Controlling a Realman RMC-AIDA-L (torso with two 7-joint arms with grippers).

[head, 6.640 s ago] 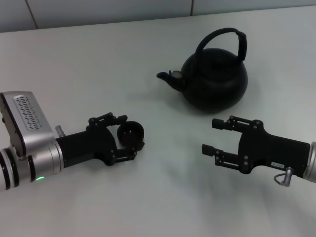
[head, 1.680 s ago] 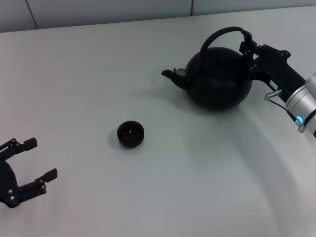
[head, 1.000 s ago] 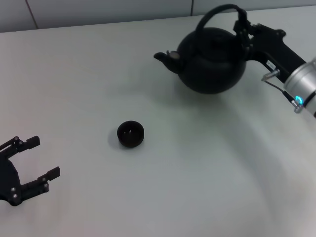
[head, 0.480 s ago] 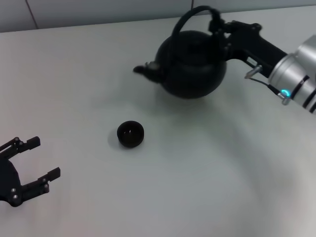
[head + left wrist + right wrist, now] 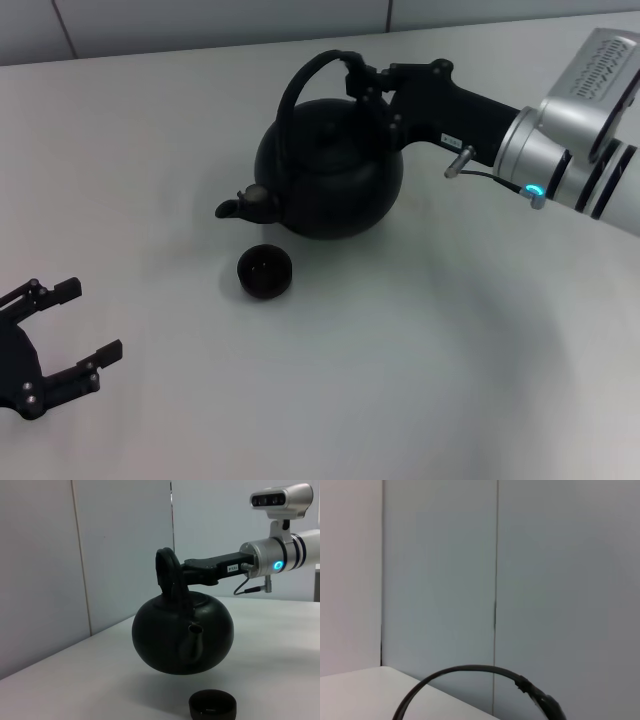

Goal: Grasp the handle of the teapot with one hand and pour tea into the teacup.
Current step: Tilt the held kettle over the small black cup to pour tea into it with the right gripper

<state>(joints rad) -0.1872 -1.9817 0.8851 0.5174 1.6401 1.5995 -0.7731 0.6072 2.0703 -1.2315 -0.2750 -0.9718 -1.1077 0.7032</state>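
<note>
The black teapot hangs in the air above the table, its spout pointing left and toward me, just above and beside the small black teacup. My right gripper is shut on the thick side of the arched handle. From the left wrist view the teapot floats clear over the teacup, spout facing the camera, held by the right gripper. The right wrist view shows only the handle. My left gripper is open at the near left, holding nothing.
A white table carries only the teacup. A grey panelled wall runs along the far edge.
My right arm has carried the teapot left and toward me, from the far right to just beside the teacup, and kept the teapot about level. The left gripper has moved up and away from the teacup.
</note>
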